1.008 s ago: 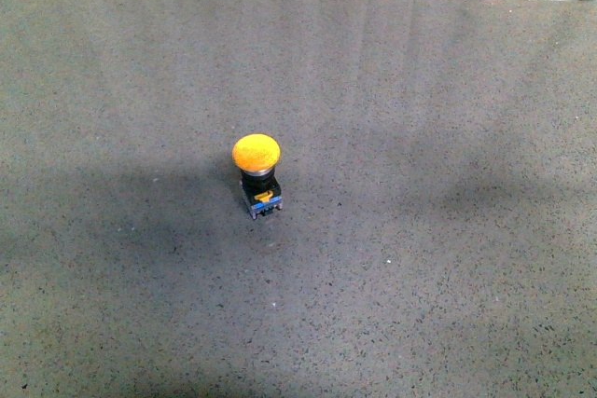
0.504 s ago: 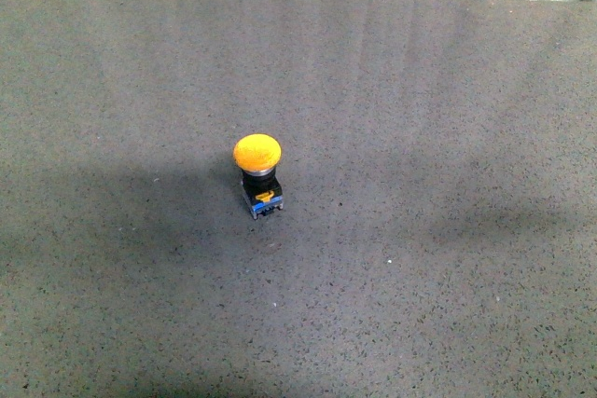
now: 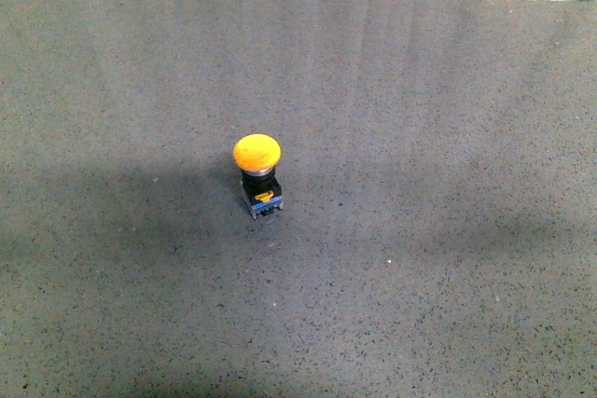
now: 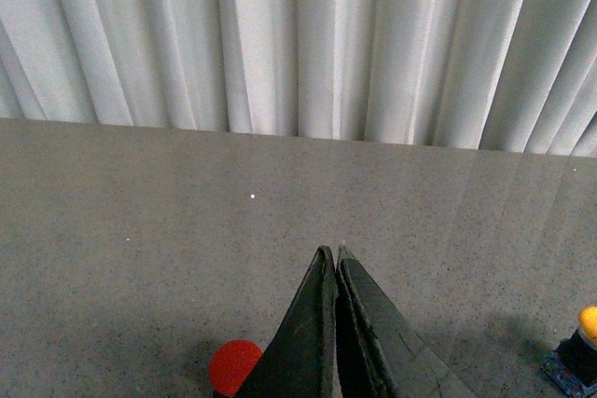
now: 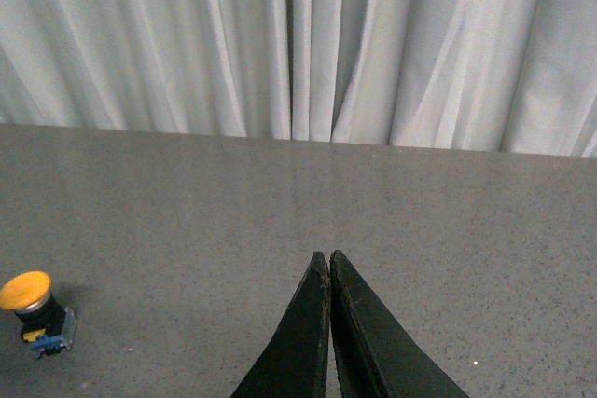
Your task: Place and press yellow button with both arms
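On table (image 3: 448, 90): yellow button (image 3: 257, 171) upright | left hand (image 4: 334, 256), right hand (image 5: 328, 258) pressed together, well apart from it

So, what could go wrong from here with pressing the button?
The small yellow domed push-button stands free and tall on the speckled grey table, so an off-centre press might tip it. Both the left gripper and the right gripper are shut and away from it, so nothing steadies its black base.
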